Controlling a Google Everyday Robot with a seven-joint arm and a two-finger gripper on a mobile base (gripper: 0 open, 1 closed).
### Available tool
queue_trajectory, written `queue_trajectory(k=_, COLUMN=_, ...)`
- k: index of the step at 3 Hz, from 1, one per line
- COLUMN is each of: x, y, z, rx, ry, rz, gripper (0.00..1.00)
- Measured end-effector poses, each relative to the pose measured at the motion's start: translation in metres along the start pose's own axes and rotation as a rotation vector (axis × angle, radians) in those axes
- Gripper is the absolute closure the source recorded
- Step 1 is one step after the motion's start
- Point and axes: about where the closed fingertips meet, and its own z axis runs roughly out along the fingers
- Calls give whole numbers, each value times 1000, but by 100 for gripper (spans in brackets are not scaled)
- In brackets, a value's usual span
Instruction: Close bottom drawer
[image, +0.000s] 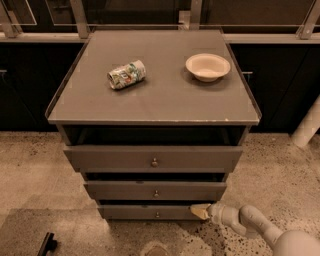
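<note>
Bottom drawer (135, 212) | lowest of three, near the floor, seems partly out | judged rigid, light, slides under a flat push on its front | gripper (200, 212) at the front's right end, clenched or released cannot be told

1. The bottom drawer (130, 212) is showing a plain grey-brown front with a metallic knob (157, 215).
2. The gripper (200, 211), sitting at the right end of that front, is showing a pale yellowish tip; its arm (250, 222) is appearing off-white.
3. The cabinet top (160, 100) is presenting even grey-brown.
4. The can (126, 74) is displaying white with green and dark print.
5. The bowl (207, 66) is appearing plain cream.
6. The floor (30, 170) is showing beige with dark speckles.
</note>
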Motion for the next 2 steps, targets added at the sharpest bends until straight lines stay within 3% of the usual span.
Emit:
queue_trajectory(k=1, x=9, y=17, z=-8, rx=20, ry=-7, rz=16, gripper=100)
queue_trajectory(k=2, x=2, y=20, z=-60, rx=161, ry=-20, rz=53, gripper=82)
